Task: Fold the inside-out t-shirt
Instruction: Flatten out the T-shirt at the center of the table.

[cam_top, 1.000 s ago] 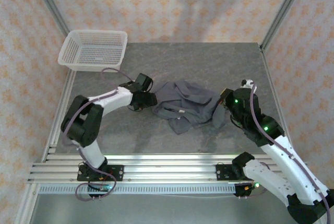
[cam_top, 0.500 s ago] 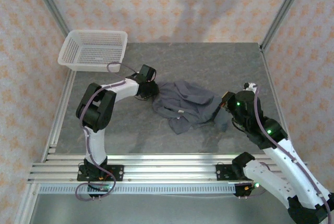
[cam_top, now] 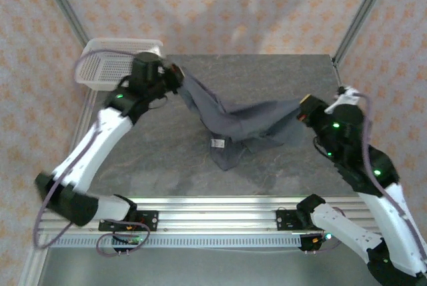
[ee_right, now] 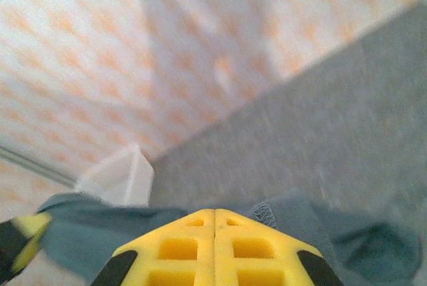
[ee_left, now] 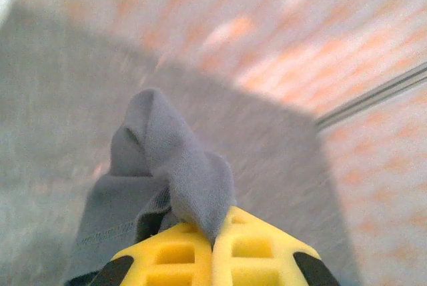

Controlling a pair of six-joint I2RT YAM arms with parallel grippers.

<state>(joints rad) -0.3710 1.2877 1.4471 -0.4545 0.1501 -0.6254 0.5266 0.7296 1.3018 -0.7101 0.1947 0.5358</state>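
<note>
Since half a second ago both arms have risen and spread apart, drawing the inside-out t-shirt [cam_top: 233, 121] from a crumpled heap into a sagging band of thin, soft slate-grey fabric over the middle of the mottled table [cam_top: 280, 73]. The left gripper [cam_top: 175, 74], by the white mesh basket [cam_top: 100, 67] at the far-left corner, is clamped on one bunched edge. The right gripper [cam_top: 303, 104], toward the right edge, pinches the other, its fingers pressed together.

My fingers [ee_left: 173, 254] are bright yellow with black corners. The t-shirt [cam_top: 233, 123] is plain slate grey, the table [cam_top: 280, 74] mottled grey, the basket [cam_top: 100, 69] white mesh. The walls [cam_top: 220, 6] are pale with orange diamonds.
</note>
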